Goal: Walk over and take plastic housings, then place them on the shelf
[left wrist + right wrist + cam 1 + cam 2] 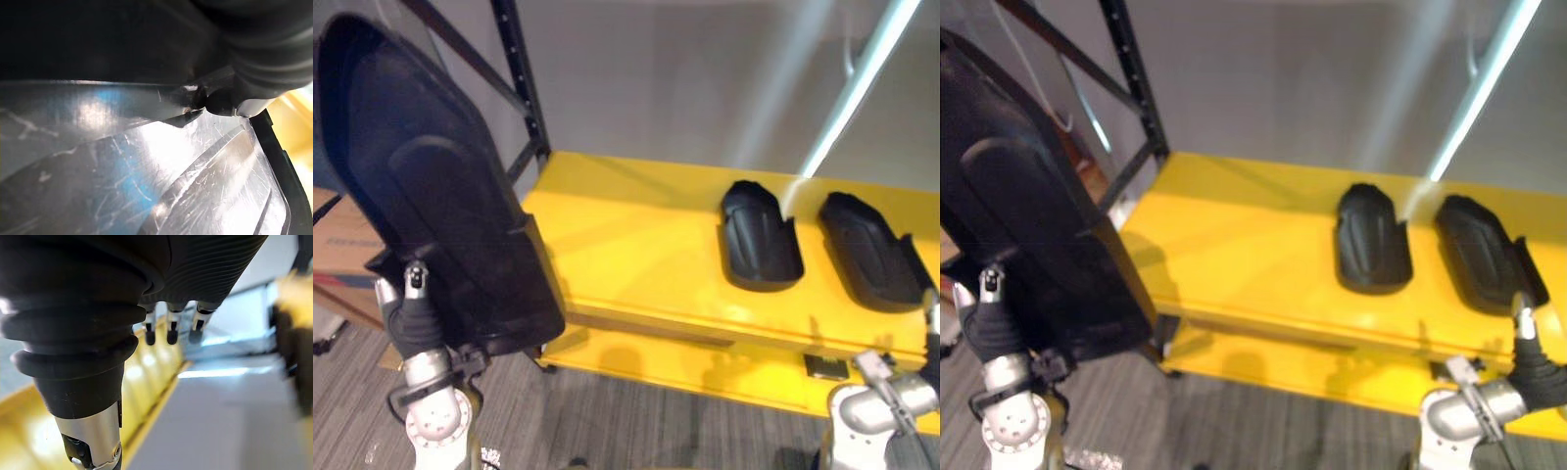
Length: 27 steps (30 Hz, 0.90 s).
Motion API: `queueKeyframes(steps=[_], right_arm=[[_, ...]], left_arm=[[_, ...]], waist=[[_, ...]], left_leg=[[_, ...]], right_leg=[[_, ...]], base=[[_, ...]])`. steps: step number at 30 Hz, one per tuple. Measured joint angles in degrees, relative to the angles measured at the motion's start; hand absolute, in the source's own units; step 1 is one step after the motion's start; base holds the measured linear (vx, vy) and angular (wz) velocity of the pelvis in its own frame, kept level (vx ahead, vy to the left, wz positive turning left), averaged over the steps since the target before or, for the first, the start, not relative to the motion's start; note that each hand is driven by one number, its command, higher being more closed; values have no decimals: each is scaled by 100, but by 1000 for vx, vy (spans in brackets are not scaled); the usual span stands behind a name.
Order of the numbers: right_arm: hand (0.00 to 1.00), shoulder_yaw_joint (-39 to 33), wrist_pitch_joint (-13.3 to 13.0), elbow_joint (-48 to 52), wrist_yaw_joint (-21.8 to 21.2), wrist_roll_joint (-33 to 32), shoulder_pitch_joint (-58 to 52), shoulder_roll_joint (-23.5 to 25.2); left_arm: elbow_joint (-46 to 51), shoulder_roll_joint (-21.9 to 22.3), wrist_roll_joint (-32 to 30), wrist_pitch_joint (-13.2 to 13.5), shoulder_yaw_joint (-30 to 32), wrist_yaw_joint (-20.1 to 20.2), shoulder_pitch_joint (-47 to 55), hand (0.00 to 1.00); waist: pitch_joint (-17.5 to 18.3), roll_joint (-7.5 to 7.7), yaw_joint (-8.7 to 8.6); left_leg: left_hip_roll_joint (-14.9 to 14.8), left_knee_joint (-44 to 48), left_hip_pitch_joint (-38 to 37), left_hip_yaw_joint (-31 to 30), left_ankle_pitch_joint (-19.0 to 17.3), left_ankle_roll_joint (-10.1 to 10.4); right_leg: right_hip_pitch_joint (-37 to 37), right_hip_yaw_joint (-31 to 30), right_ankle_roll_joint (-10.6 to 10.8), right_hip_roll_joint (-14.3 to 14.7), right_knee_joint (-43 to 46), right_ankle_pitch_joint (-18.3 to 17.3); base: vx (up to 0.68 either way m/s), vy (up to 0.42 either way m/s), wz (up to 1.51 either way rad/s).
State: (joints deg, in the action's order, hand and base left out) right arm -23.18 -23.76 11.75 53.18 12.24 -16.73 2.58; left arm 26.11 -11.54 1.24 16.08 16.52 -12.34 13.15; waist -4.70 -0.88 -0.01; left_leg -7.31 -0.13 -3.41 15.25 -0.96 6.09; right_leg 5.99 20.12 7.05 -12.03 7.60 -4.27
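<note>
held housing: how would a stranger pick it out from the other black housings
Start at the yellow shelf, where two black housings lie flat. By its left end, off the shelf, the left hand grips the held housing, raised on end. It alone is up in the air and looms largest.

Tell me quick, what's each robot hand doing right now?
Left robot hand: closed on a black plastic housing, held up off the floor.
Right robot hand: open, holding nothing.
</note>
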Motion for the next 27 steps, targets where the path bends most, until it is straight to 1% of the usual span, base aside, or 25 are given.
queueKeyframes(steps=[1, 2, 4, 5, 6, 7, 8, 9, 11, 12, 13, 14, 15, 17, 18, 19, 20, 21, 22, 23, 24, 25, 26, 27], right_arm=[[0, -5, 38, -362, -3, -13, -123, 68], [0, -19, 83, -571, 3, -42, -189, 94], [0, -142, 188, -1466, 43, -422, -336, 161], [0, -201, 226, -1692, 45, -520, -339, 177], [0, -316, 264, -2099, -64, -858, -408, 192], [0, -451, 319, -2539, -214, -1276, -455, 202], [0, -503, 362, -2784, -284, -1448, -470, 210], [0, -619, 590, -3299, -681, -1919, -551, 280], [0, -641, 867, -3825, -1055, -2290, -673, 325], [0, -638, 947, -3976, -1160, -2356, -698, 332], [0, -626, 1198, -4247, -1470, -2522, -740, 338], [0, -595, 1386, -4568, -1726, -2578, -731, 332], [0, -567, 1439, -4724, -1850, -2624, -715, 328], [0, -462, 1669, -5229, -2536, -2725, -648, 295], [0, -400, 1687, -5341, -2660, -2719, -631, 286], [0, -257, 1719, -5534, -2917, -2721, -605, 275], [0, -112, 1793, -5697, -3150, -2724, -560, 261], [0, -61, 1803, -5756, -3282, -2747, -537, 251], [0, 103, 1800, -5835, -3467, -2708, -532, 181], [0, 265, 1800, -5933, -3601, -2659, -534, 128], [0, 324, 1802, -5985, -3663, -2618, -533, 102], [0, 463, 1801, -6042, -3815, -2599, -526, 34], [0, 607, 1799, -6070, -3907, -2597, -513, -51], [0, 680, 1800, -6087, -3953, -2599, -507, -89]], left_arm=[[3, -301, 8, -49, 36, 141, -107, 100], [3, -464, 27, -92, 39, 208, -186, 100], [2, -1077, 119, -276, 35, 411, -639, 100], [3, -1188, 139, -299, 36, 452, -744, 100], [9, -1342, 359, -361, 32, 548, -933, 100], [23, -1377, 629, -424, 18, 673, -1146, 100], [39, -1378, 748, -435, 11, 721, -1232, 100], [145, -1362, 918, -578, -35, 844, -1375, 100], [225, -1254, 961, -803, -280, 1017, -1441, 100], [224, -1209, 960, -889, -385, 1080, -1440, 100], [190, -1131, 943, -1141, -616, 1199, -1450, 100], [46, -1017, 905, -1421, -847, 1349, -1531, 100], [-85, -967, 876, -1546, -973, 1380, -1592, 100], [-961, -723, 545, -2133, -1366, 1358, -1959, 100], [-1242, -656, 475, -2272, -1412, 1336, -2042, 100], [-1839, -554, 410, -2552, -1503, 1246, -2235, 100], [-2378, -494, 272, -2769, -1564, 1131, -2400, 100], [-2627, -472, 207, -2840, -1586, 1074, -2478, 100], [-3110, -450, 210, -2966, -1670, 935, -2681, 100], [-3545, -406, 213, -3084, -1753, 783, -2893, 100], [-3724, -382, 208, -3122, -1777, 715, -2979, 100], [-4068, -368, 65, -3132, -1821, 541, -3173, 100], [-4376, -372, -16, -3163, -1834, 373, -3393, 100], [-4522, -374, -13, -3173, -1833, 291, -3498, 100]], waist=[[12, -36, -33], [23, -50, -58], [55, -97, -98], [65, -112, -97], [98, -153, -111], [124, -191, -129], [131, -186, -131], [173, -191, -128], [240, -163, -115], [272, -167, -112], [316, -163, -107], [355, -150, -102], [375, -150, -96], [409, -143, -88], [413, -139, -88], [414, -111, -105], [410, -80, -120], [393, -42, -159], [364, 41, -243], [359, 103, -250], [381, 136, -263], [415, 173, -285], [412, 172, -318], [411, 170, -364]], left_leg=[[-1, -44, -60, 120, -2, 2], [0, -54, -48, 148, -8, 8], [-5, -51, -58, 461, -147, -32], [-6, -28, -59, 529, -177, -35], [-8, -21, -70, 699, -207, -5], [-6, -17, -77, 771, -207, -5], [-6, -16, -79, 793, -207, -5], [-33, -15, -95, 916, -206, -5], [-43, -24, -96, 948, -191, -19], [-42, -26, -103, 950, -180, -21], [-40, -44, -132, 957, -166, 0], [-33, -79, -159, 968, -125, 46], [-29, -104, -163, 964, -107, 44], [0, -321, -245, 977, -2, 52], [8, -398, -286, 1001, 34, 57], [23, -477, -340, 1031, 65, 61], [25, -478, -350, 1045, 64, 61], [26, -478, -347, 1044, 64, 61], [31, -478, -343, 1050, 66, 61], [31, -478, -319, 1052, 72, 66], [31, -478, -292, 1068, 79, 74], [34, -476, -239, 1119, 119, 87], [27, -452, -249, 1199, 152, 84], [31, -449, -249, 1221, 177, 72]], right_leg=[[2, -7, 4, -1, -16, -9], [3, -11, 10, -4, -24, -18], [-5, -26, 36, -45, -61, -58], [-7, -33, 36, -55, -80, -58], [-6, -36, 47, -84, -124, -51], [-5, -41, 66, -105, -124, -38], [-6, -41, 68, -109, -124, -34], [-4, -42, 70, -110, -125, -33], [-1, -33, 71, -105, -124, -28], [3, -33, 72, -105, -124, -27], [16, -36, 74, -101, -124, -22], [23, -45, 74, -98, -123, -12], [22, -44, 70, -96, -123, -2], [13, -55, 88, -90, -124, 53], [8, -73, 87, -81, -124, 61], [6, -133, 91, -79, -124, 64], [4, -145, 92, -78, -125, 64], [1, -150, 92, -79, -125, 65], [-7, -160, 94, -82, -125, 67], [-37, -173, 91, -78, -125, 76], [-79, -192, 90, -76, -124, 81], [-176, -287, 88, -72, -125, 100], [-215, -335, 60, -56, -149, 151], [-213, -335, 44, -55, -170, 175]], base=[[-54, 7, -23], [-88, 7, -21], [-94, 11, -16], [-79, 15, -23], [-56, 27, -15], [-41, 34, -8], [-10, 36, 0], [6, 16, 3], [30, 6, 4], [53, 8, 0], [53, 14, -2], [47, 16, 0], [34, 21, 5], [21, 29, 4], [9, 38, -9], [6, 34, -13], [6, 27, -8], [8, 13, -5], [0, 0, 0], [0, 0, 0], [19, 19, -10], [58, 29, -20], [71, 26, -18], [77, 14, -11]])
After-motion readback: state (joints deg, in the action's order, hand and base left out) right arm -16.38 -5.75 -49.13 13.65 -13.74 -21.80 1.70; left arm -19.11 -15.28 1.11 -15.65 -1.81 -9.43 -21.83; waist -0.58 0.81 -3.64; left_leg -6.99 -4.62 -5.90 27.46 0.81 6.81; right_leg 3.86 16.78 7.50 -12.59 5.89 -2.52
